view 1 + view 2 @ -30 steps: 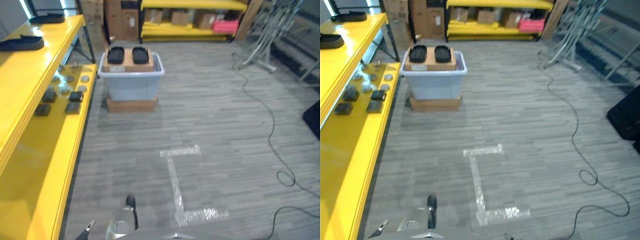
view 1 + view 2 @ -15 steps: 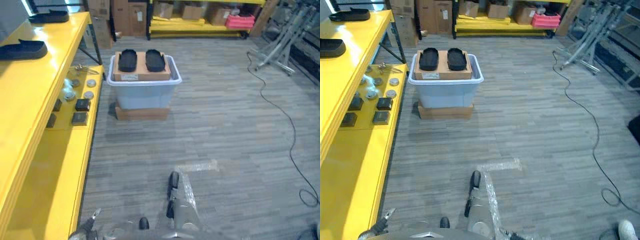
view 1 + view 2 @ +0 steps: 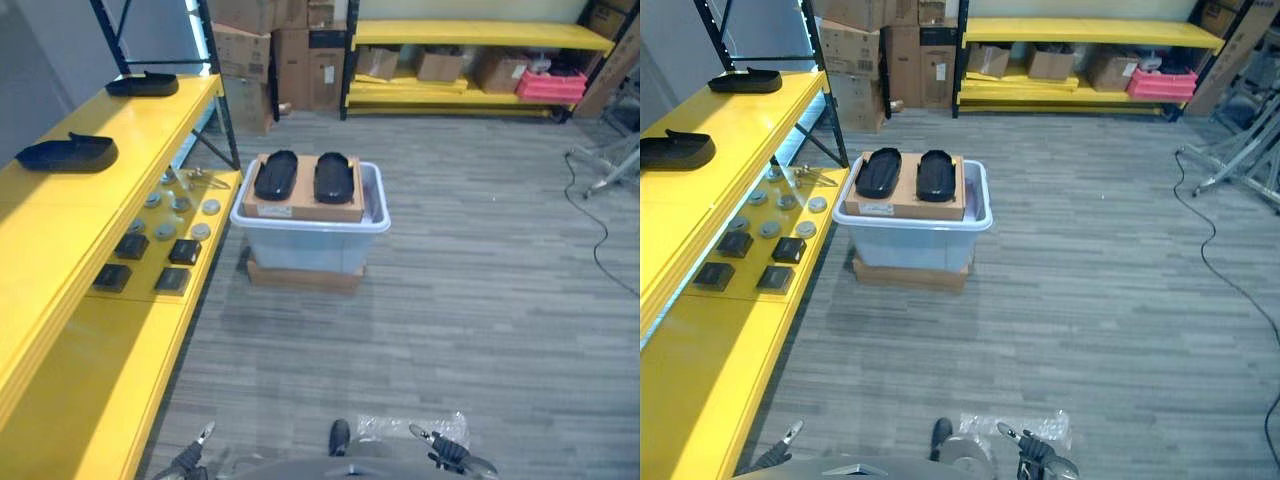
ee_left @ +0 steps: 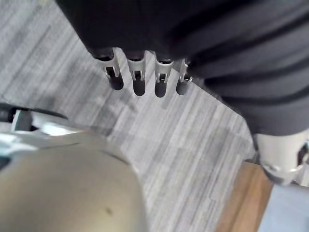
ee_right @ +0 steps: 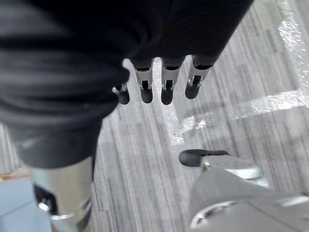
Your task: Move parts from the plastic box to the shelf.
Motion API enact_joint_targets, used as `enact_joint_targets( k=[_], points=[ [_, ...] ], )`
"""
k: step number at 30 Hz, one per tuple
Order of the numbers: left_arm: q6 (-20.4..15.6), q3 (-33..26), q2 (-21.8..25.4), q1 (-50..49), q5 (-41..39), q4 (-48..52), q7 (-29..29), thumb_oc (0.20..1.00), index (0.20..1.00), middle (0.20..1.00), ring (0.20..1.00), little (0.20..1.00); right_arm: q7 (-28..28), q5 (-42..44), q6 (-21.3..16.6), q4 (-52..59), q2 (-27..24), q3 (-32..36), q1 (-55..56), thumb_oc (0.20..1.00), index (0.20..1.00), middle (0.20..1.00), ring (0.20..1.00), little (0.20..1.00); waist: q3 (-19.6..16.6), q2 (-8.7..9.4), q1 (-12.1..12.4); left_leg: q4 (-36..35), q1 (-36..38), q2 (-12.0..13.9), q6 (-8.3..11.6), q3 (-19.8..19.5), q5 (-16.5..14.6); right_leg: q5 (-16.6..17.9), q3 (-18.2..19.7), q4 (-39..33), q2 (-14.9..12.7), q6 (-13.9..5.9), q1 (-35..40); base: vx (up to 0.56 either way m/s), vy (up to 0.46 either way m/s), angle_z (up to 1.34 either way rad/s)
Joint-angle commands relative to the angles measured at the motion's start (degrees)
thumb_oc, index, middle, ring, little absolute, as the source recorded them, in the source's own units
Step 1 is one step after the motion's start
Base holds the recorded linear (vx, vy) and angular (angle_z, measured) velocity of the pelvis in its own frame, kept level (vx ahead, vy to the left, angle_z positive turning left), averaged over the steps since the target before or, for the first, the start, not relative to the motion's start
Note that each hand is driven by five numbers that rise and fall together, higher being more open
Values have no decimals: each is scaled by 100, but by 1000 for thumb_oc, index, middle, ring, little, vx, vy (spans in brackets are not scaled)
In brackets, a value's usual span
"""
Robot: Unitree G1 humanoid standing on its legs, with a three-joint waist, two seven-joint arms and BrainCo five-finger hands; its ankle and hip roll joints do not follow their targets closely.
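Ahead on the floor beside the yellow shelf [image 3: 60,330]: plastic box [image 3: 310,245] carrying two black parts [image 3: 275,175] on cardboard. Probably light, stiff, smooth; best gripped around the sides. Left hand [image 4: 140,79] and right hand [image 5: 164,84] hanging relaxed, empty.

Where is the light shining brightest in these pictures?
Left eye view: the glossy yellow shelf shows a pale white glow at its far end. Right wrist view: the clear tape strip on the grey striped floor glints white.
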State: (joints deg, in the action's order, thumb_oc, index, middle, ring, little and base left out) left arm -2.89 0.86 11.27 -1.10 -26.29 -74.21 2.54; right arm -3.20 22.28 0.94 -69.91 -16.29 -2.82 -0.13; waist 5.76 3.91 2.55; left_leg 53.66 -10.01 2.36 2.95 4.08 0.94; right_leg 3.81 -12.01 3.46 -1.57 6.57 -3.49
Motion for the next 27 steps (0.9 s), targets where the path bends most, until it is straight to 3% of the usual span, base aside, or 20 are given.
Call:
enact_joint_targets(
  k=[1,2,3,6,8,11,12,13,14,15,16,17,19,21,23,26,27],
  points=[
    [-45,38,185,108,-308,163,-119,1000,1000,1000,1000,1000,159,-96,249,-194,-325,16,261,1000,1000,1000,1000,1000,379,-11,-70,-1941,-164,175,-181,339,-247,-123,-122,-69,-317,-991,317,272,-9,-21],
    [-49,23,198,118,-383,153,-141,1000,1000,1000,1000,1000,163,-153,246,-212,-319,37,260,1000,1000,1000,1000,1000,377,0,-76,-2187,-177,164,-179,384,-199,-137,-137,-74,-327,-1007,335,334,44,-24],
    [-21,-20,225,134,-531,137,-181,1000,1000,1000,1000,1000,157,-287,258,-262,-314,67,267,1000,1000,1000,1000,1000,404,-32,-56,-2929,-149,144,-148,481,-102,-173,-160,-86,-315,-1064,418,314,68,-14],
    [48,-112,268,167,-586,74,-230,1000,1000,1000,1000,1000,125,-411,167,-391,-309,67,345,1000,1000,1000,1000,1000,430,-180,24,-4110,-313,243,60,414,555,-267,-117,-114,-227,-1107,625,418,131,-3],
    [38,-173,268,172,-586,42,-230,1000,1000,1000,1000,1000,72,-496,78,-417,-307,30,370,1000,1000,1000,1000,1000,441,-283,106,-4597,-466,317,143,319,897,-404,-54,-46,-168,-1086,755,393,155,-11],
    [6,-232,259,119,-560,6,-241,1000,1000,1000,1000,1000,21,-452,-80,-385,-309,-22,421,1000,1000,1000,1000,1000,451,-408,207,-5023,-699,486,196,457,1133,-710,-79,208,-168,-1041,965,489,208,-29],
    [9,-335,292,52,-449,10,-224,1000,1000,1000,1000,1000,-28,-434,-145,-341,-304,-89,350,1000,1000,1000,1000,1000,404,-415,290,-4860,-741,494,145,525,1013,-986,-65,432,-258,-1055,1083,706,304,-14],
    [10,-343,298,-21,-242,27,-238,1000,1000,1000,1000,1000,8,-313,-97,-264,-258,-149,239,1000,1000,1000,1000,1000,341,-395,399,-4572,-797,338,31,406,811,-1193,12,606,-351,-1085,1209,778,335,-16],
    [30,-239,318,-3,-44,66,-218,1000,1000,1000,1000,1000,-7,-111,-31,-158,-202,-183,149,1000,1000,1000,1000,1000,265,-357,483,-4219,-833,222,-97,529,554,-1439,-62,767,-465,-1104,1421,717,367,-66],
    [69,-78,322,34,-21,131,-184,1000,1000,1000,1000,1000,-80,-65,-71,-43,-120,-198,130,1000,1000,1000,1000,1000,193,-326,510,-4214,-618,-112,-406,532,233,-1247,-101,1534,-719,-1260,1330,514,292,-67],
    [77,-63,325,36,10,139,-163,1000,1000,1000,1000,1000,-88,-63,-97,-25,-108,-196,134,1000,1000,1000,1000,1000,185,-320,509,-4218,-587,-161,-445,520,196,-1201,-98,1623,-755,-1288,1302,411,350,-20],
    [124,43,318,37,57,164,-144,1000,1000,1000,1000,1000,5,64,-100,74,-24,-229,135,1000,1000,1000,1000,1000,121,-326,504,-4274,-386,-442,-690,519,31,-667,-41,2489,-996,-1465,1061,265,263,37],
    [106,193,294,12,15,190,-206,1000,1000,1000,1000,1000,21,235,-60,130,20,-290,80,1000,1000,1000,1000,1000,84,-410,461,-4408,-140,-573,-876,485,-150,-272,98,3469,-1152,-1479,483,207,236,21],
    [101,261,296,21,-75,213,-257,1000,1000,1000,1000,1000,8,188,-82,149,48,-326,73,1000,1000,1000,1000,1000,104,-451,427,-4447,-45,-593,-913,475,-195,-274,99,3574,-1183,-1425,231,82,52,23],
    [123,362,334,111,-172,265,-285,1000,1000,1000,1000,1000,8,125,-184,139,114,-466,-11,1000,1000,1000,1000,1000,212,-534,355,-4506,228,-534,-824,434,-267,-292,-82,2818,-1208,-1307,-399,66,-126,18],
    [169,286,431,201,-306,287,-354,1000,1000,1000,1000,1000,-45,4,-238,92,110,-431,-25,1000,1000,1000,1000,1000,327,-365,250,-4423,394,-547,-711,357,-471,243,-36,1499,-1213,-1521,-645,56,-253,-8],
    [233,272,427,263,-415,283,-374,1000,1000,1000,1000,1000,-2,-67,-212,58,59,-445,-73,1000,1000,1000,1000,1000,337,-380,239,-4409,392,-402,-619,294,-424,42,-68,1186,-1140,-1531,-512,35,-246,37]
  ],
)
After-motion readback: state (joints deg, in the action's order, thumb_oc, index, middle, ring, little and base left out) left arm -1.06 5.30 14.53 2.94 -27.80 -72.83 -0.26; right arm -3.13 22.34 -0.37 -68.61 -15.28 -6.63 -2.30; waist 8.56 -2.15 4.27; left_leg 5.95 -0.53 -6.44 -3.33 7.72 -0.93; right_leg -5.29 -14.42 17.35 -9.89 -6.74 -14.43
